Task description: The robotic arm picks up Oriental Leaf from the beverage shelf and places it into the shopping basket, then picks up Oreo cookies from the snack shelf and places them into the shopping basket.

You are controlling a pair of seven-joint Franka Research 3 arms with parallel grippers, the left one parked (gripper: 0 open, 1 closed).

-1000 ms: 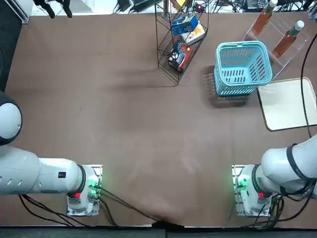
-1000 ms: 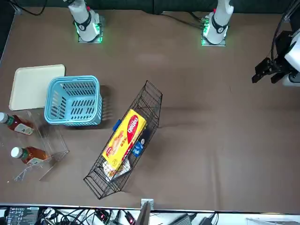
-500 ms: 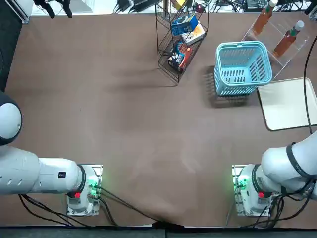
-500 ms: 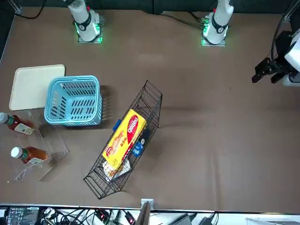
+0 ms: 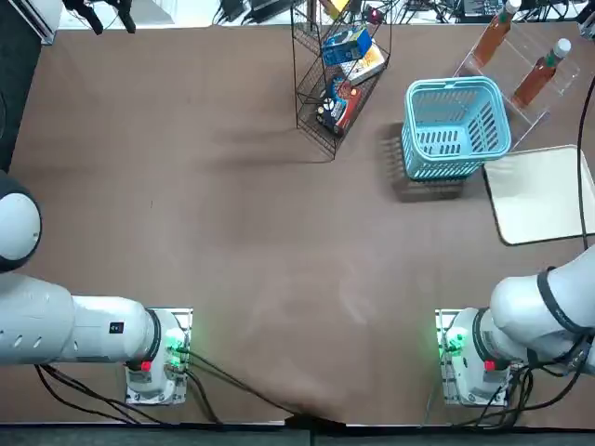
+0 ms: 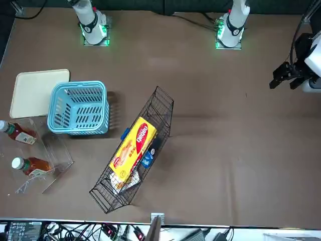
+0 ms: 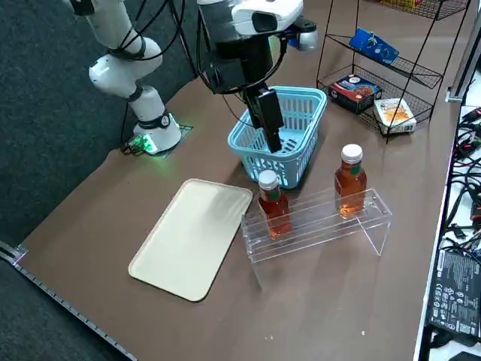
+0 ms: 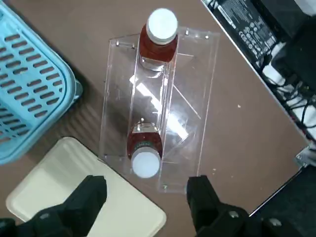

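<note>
Two Oriental Leaf bottles with white caps stand on the clear beverage shelf [image 7: 323,222]: one nearer the tray [image 7: 274,207] [image 8: 144,153], one farther along [image 7: 349,180] [image 8: 158,42]. My right gripper [image 8: 145,195] [image 7: 275,144] hangs open above the nearer bottle, apart from it, with nothing between its fingers. Beside the shelf sits the turquoise shopping basket [image 7: 301,101] [image 5: 456,88], which holds nothing. The blue Oreo cookies box [image 7: 373,45] [image 5: 346,45] lies on an upper tier of the black wire snack shelf [image 7: 391,75] [image 5: 321,102].
A cream tray [image 7: 194,237] [image 5: 539,195] lies flat beside the basket and the bottle stand, under my gripper's near side. The rack also carries a red-and-black pack [image 7: 353,89] and a cream-orange box [image 7: 394,113]. Cables and equipment line the table's far edge.
In the top view the black cable over the tray has drifted toward the table's right edge. The bottles, basket and rack stand where they were.
</note>
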